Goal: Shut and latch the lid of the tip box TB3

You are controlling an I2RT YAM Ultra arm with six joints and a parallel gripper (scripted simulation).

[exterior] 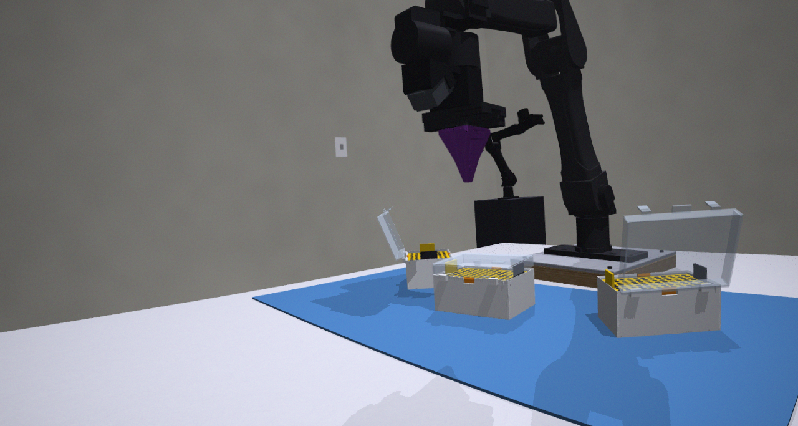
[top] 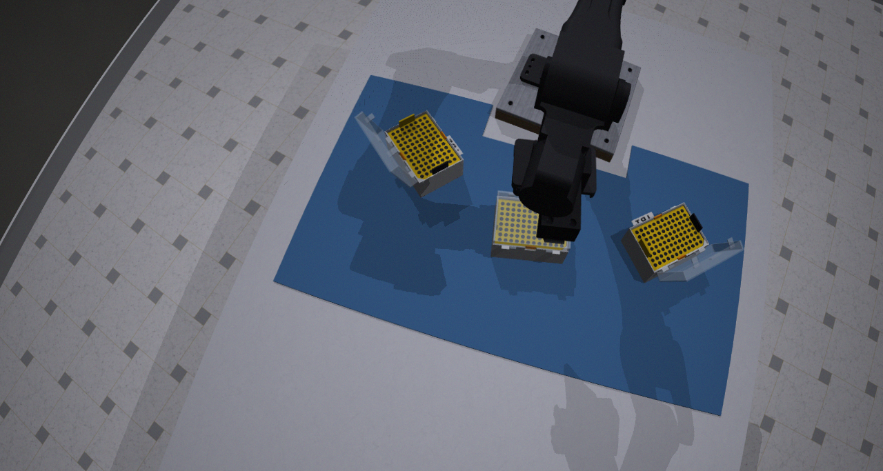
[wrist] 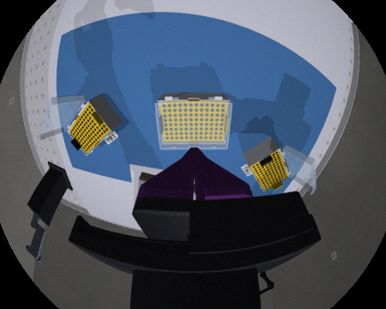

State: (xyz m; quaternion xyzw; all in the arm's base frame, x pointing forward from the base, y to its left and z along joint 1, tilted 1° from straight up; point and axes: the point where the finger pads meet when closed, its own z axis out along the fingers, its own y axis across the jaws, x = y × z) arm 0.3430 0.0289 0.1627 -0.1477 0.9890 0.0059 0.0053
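Observation:
Three grey tip boxes with yellow inserts stand on the blue mat [top: 494, 295]. The middle box [exterior: 483, 285] has its clear lid down over the insert; it also shows in the wrist view [wrist: 193, 122] and, partly hidden by the arm, in the overhead view [top: 524, 230]. I cannot read its sticker. The left box [top: 425, 150] has its lid raised. The right box [top: 670, 236], whose sticker seems to read TB1, has its lid [exterior: 677, 239] open. My gripper [exterior: 467, 178] is shut and empty, high above the middle box, its purple fingers pointing down.
The arm's base plate [top: 565, 107] stands at the mat's far edge behind the middle box. A black block [exterior: 509, 221] with a small arm stands behind the table.

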